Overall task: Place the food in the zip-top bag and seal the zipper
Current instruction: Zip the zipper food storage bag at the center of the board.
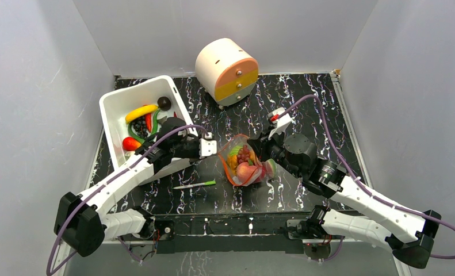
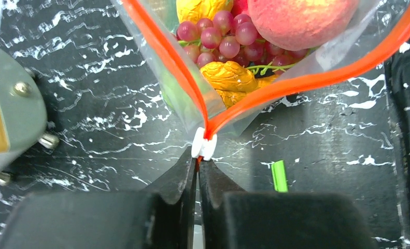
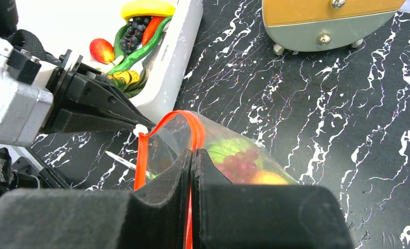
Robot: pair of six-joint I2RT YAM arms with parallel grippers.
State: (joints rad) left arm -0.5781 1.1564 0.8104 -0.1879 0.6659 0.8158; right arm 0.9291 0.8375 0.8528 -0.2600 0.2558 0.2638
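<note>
The clear zip-top bag (image 1: 245,164) lies mid-table with its mouth gaping. Food inside it shows through: purple grapes (image 2: 228,44), a peach (image 2: 301,18) and a yellow piece (image 2: 228,77). The red-orange zipper (image 2: 316,80) forms an open loop. My left gripper (image 2: 198,165) is shut on the zipper's end, just behind the white slider (image 2: 202,144). My right gripper (image 3: 191,155) is shut on the zipper partway along the back edge of the mouth. In the top view the left gripper (image 1: 218,148) and right gripper (image 1: 263,150) flank the bag.
A white bin (image 1: 113,112) at the left holds more toy food, including a banana (image 1: 141,112). A round cabinet with drawers (image 1: 228,72) stands at the back. A thin white-and-green stick (image 1: 195,185) lies in front of the bag.
</note>
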